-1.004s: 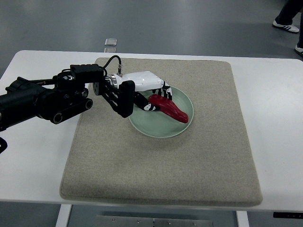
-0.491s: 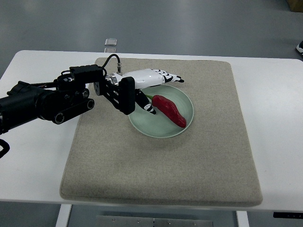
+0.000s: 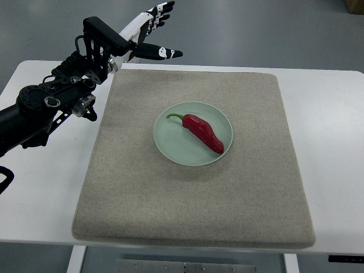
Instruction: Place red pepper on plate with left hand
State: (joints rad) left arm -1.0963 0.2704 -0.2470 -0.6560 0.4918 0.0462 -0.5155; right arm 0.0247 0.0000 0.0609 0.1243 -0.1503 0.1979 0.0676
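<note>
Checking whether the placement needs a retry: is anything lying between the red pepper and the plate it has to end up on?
Nothing visible does. The red pepper already lies on the plate, and the left hand is raised past the mat's far left corner, open and empty.

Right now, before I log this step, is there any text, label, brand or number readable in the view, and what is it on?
None can be read.
Red pepper, plate, mat and table: no print visible.
Left hand, open, and its arm: no legible marking.
</note>
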